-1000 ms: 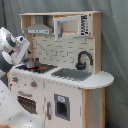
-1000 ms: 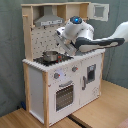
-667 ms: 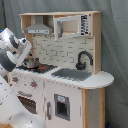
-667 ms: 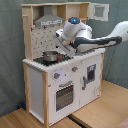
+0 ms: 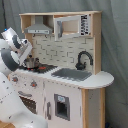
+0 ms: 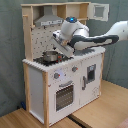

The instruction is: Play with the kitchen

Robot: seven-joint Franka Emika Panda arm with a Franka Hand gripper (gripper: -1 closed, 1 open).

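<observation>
Item: large white and light-wood toy play kitchen [image 5: 65, 75] [image 6: 62, 65], standing upright on a wooden tabletop [image 6: 100, 112] before a grey curtain backdrop [image 5: 114, 45].

Containers: one small shiny metal pot [image 5: 31, 62] [image 6: 49, 56] on the black stovetop [image 5: 44, 68]; I cannot tell what it holds. Grey recessed sink [image 5: 71, 74] set in the white surface, nothing seen inside it. Black curved faucet [image 5: 83, 59] upright behind the sink.

Writing: none legible; the dark markings on the upper white cabinet door [image 5: 72, 26] are too small to read.

Appearance: grey range hood [image 5: 38, 27] under the top shelf, pale tiled back panel, oven door with window [image 6: 64, 95], round knobs above it, white cupboard door with dark panel [image 5: 61, 106].

My white arm [image 6: 92, 37] reaches over the stovetop; my fingers [image 6: 60, 46] hang just beside the pot, and I cannot tell how wide they are.
</observation>
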